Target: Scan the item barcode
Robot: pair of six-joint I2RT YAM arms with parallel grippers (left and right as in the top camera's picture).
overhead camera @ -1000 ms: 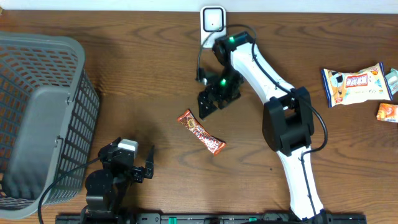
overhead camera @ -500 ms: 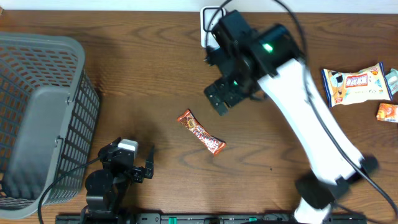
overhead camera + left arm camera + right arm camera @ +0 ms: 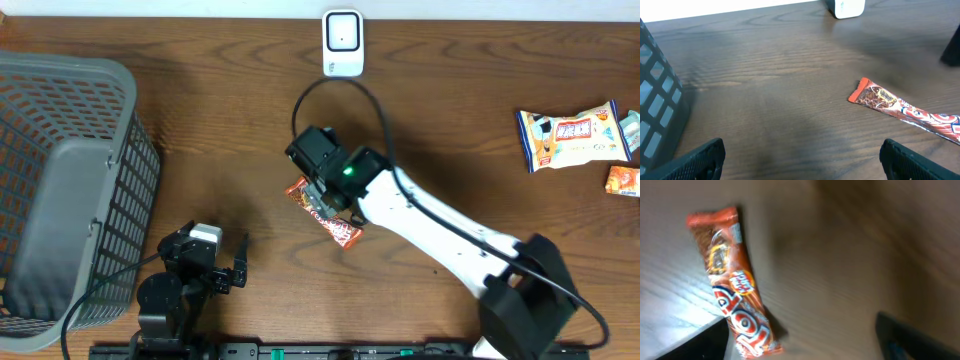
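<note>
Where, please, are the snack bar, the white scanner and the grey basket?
snack bar (image 3: 902,108), left wrist view, wrapper's middle
white scanner (image 3: 342,42), overhead view, front face
grey basket (image 3: 125,215), overhead view, mesh side wall

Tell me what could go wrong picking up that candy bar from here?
The candy bar sits off-centre in the right tool, near one finger, so closing might only nudge it. It lies flat on the table, so the wrapper could slip. No barcode shows, so it may need turning toward the scanner.
</note>
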